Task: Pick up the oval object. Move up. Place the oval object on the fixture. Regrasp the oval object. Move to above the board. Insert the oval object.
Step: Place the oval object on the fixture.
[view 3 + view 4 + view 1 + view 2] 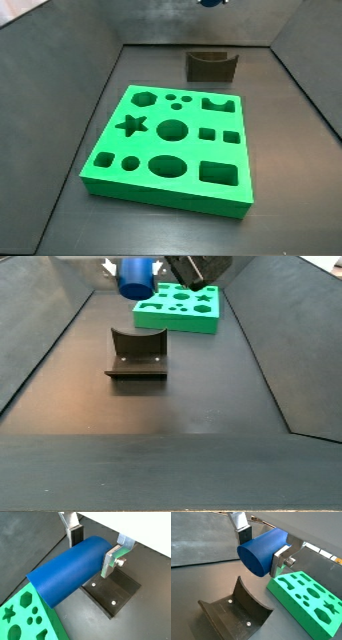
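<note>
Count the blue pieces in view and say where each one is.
1. The oval object is clamped between the fingers of the tool, raised in the air above the fixture. No blue piece shows in the cut-outs of the board; none seems hidden.

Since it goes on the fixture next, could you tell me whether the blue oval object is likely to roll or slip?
The oval object, held in the gripper above the fixture, looks rigid and smooth, so it may slip. Its rounded sides could roll; the curved notch should cradle it.

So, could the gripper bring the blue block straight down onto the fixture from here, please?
Probably yes: the gripper holds the blue block in the air above the fixture, whose notch looks bare, and the green board sits off beside it.
</note>
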